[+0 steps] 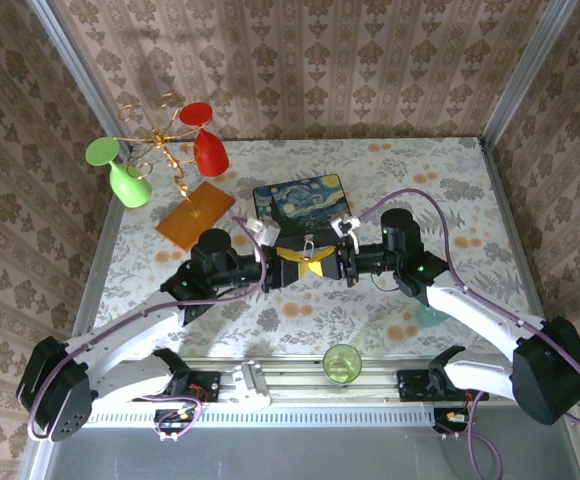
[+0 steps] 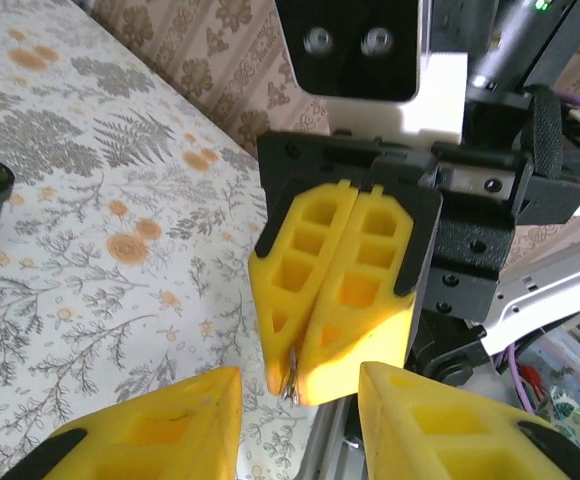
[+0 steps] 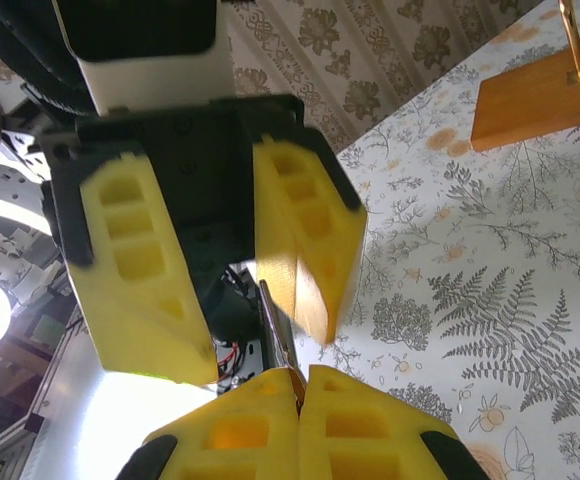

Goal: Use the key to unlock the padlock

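My right gripper (image 3: 300, 372) is shut on the key (image 3: 273, 325), a thin silvery strip sticking out past its yellow fingertips. The two grippers meet tip to tip above the table's middle, the left gripper (image 1: 288, 262) coming from the left and the right gripper (image 1: 322, 262) from the right. My left gripper (image 2: 298, 372) is open, its yellow fingers (image 2: 160, 430) on either side of the key (image 2: 292, 385) and the right fingertips, without clamping them. A tiny silvery loop (image 1: 311, 244) shows just behind the fingertips; whether it is the padlock I cannot tell.
A painted box (image 1: 300, 200) lies just beyond the grippers. A wooden base (image 1: 196, 215) with a gold wire stand, a red glass (image 1: 208, 150) and a green glass (image 1: 125, 180) stands at the back left. A green cup (image 1: 342, 362) sits at the near edge.
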Robot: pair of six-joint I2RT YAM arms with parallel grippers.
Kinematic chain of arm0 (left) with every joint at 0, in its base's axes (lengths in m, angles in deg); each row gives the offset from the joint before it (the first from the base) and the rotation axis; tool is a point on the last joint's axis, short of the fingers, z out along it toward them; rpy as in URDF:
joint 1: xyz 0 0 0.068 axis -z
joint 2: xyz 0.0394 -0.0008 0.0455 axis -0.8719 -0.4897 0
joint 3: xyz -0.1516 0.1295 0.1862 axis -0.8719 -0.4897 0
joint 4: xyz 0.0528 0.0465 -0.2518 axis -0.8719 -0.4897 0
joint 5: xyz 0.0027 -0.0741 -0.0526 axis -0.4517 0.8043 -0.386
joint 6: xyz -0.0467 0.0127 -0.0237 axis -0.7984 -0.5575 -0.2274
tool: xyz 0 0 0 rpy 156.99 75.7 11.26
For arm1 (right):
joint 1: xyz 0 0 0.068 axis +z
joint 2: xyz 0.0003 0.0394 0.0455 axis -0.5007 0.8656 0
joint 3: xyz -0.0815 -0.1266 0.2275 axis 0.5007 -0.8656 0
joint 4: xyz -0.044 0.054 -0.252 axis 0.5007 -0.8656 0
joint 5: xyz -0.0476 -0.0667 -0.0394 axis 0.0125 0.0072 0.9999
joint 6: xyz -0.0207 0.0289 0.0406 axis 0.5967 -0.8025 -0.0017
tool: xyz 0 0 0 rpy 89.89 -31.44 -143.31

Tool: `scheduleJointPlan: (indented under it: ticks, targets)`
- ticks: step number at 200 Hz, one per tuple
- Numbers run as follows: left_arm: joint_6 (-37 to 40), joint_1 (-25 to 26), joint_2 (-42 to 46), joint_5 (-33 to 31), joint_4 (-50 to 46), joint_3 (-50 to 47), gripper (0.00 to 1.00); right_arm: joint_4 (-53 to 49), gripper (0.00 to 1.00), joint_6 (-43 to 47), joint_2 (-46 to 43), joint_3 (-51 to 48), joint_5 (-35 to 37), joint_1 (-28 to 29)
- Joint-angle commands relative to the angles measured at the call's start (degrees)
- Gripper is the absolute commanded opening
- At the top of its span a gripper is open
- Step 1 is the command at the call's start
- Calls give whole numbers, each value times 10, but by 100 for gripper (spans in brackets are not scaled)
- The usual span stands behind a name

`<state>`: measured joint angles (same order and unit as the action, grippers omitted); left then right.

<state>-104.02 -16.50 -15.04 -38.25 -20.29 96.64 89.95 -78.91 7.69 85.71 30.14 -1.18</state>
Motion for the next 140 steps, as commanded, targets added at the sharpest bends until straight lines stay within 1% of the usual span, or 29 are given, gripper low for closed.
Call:
scheduleJointPlan:
  ticks: [1, 8, 17, 26, 67, 101, 103, 109, 113, 140]
  targets:
    - [1, 5, 1, 13, 22, 11, 31, 29, 1, -13, 3, -7, -21, 0]
    - [-2, 5, 2, 15, 30, 9, 28, 36, 1, -17, 4, -11, -21, 0]
    - [-2, 4, 2, 18, 31, 11, 26, 55, 1, -28, 4, -18, -21, 0]
    - [1, 4, 2, 16, 22, 14, 26, 67, 1, -33, 5, -22, -21, 0]
    - [1, 5, -2, 20, 31, 12, 25, 55, 1, -26, 15, -16, -22, 0]
    - [9, 3, 10, 2, 13, 8, 25, 44, 0, -17, 16, -16, -15, 0]
    - [10, 2, 10, 2, 12, 8, 23, 42, 0, -16, 16, -15, -14, 0]
    - [12, 1, 12, 3, 7, 8, 15, 41, 0, -16, 16, -15, -13, 0]
    - [14, -1, 13, 4, 2, 8, 11, 42, 0, -16, 17, -15, -12, 0]
    - [18, -9, 15, 1, -13, 12, 11, 47, 1, -17, 22, -14, -10, 1]
